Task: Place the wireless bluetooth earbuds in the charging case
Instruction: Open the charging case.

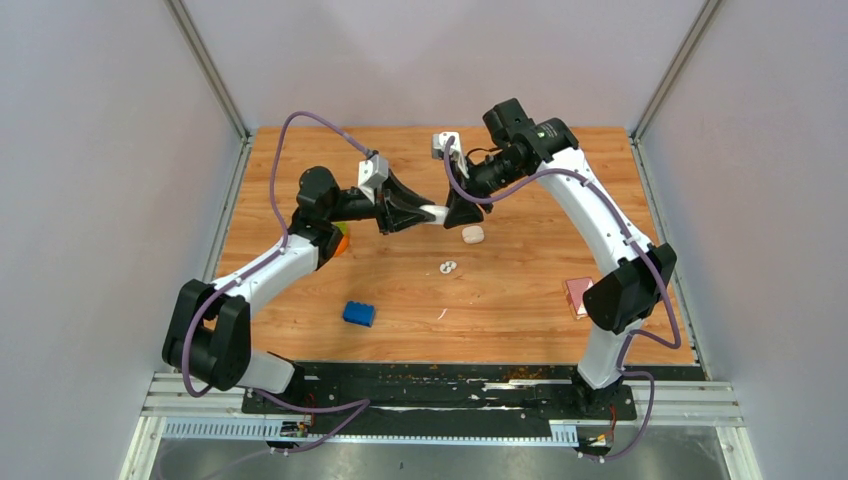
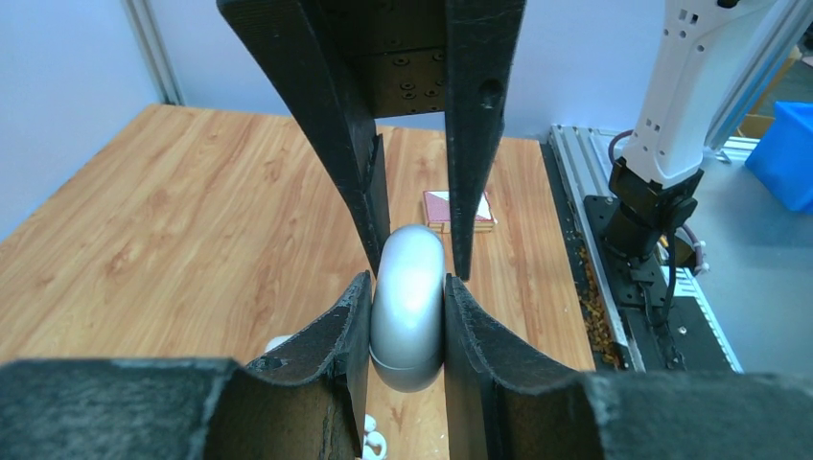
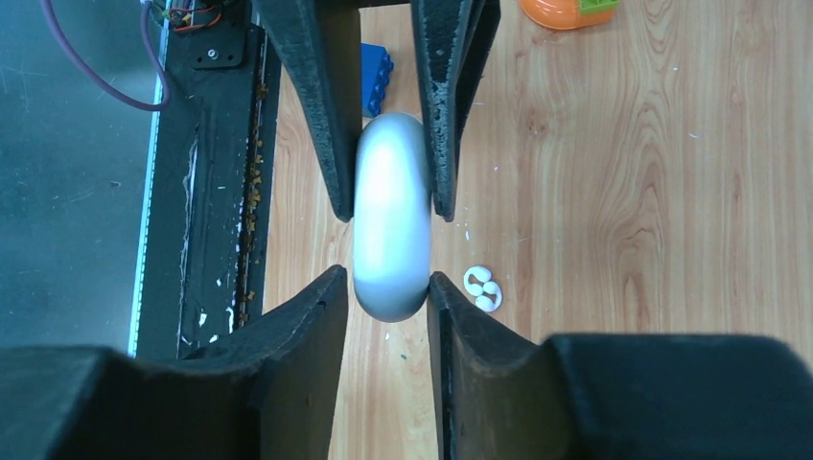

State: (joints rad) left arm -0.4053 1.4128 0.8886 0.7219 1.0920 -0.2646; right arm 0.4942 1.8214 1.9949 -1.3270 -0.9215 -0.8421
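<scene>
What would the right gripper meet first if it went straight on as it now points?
The charging case: its end sits between the right gripper's fingertips. Further on, it would likely hit the left gripper, shut on the case's other end.

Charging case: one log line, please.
charging case: midair | left pincer: shut on it | right pincer: flanks it, grip unclear | earbuds: on table

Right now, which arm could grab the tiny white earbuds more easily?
Probably the right. The left gripper is shut on the charging case, so it is busy holding. The right gripper sits around the case's other end, with the earbuds on the table nearby.
</scene>
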